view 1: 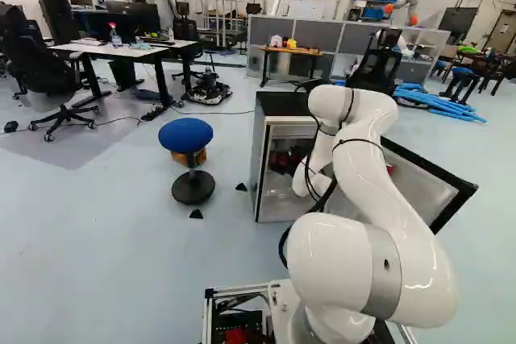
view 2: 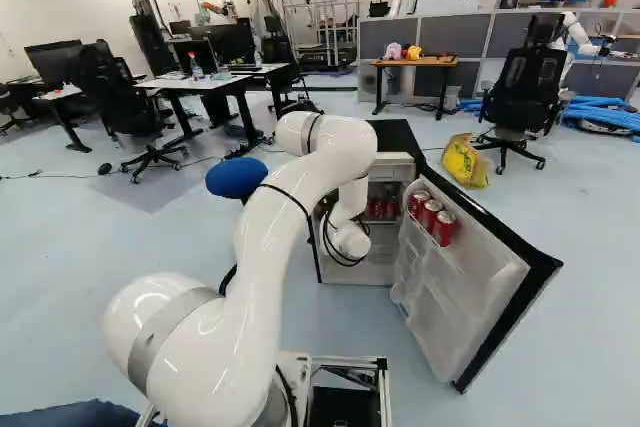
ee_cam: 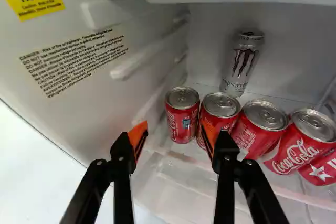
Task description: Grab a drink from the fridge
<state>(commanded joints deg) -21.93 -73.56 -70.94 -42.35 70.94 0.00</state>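
Red cans [ee_cam: 182,121] are faced by the spread gripper [ee_cam: 176,132].
Inside the fridge [view 2: 398,137], one is placed at its twelve o'clock, the others further clockwise.

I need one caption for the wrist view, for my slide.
The open gripper faces red drink cans in the fridge, with one tall silver can standing behind them.

Fridge [view 2: 398,135] ahead, door [view 2: 465,292] open to the right

Inside, a row of soda cans [ee_cam: 181,114] runs from near the left side wall [ee_cam: 115,121], with an energy drink can [ee_cam: 242,64] behind. Three door-rack cans [view 2: 443,229] stand in the door. A stool [view 1: 185,136] is left of the fridge. Behind the door lie a bag [view 2: 465,162] and, farther back, an office chair [view 2: 528,97].
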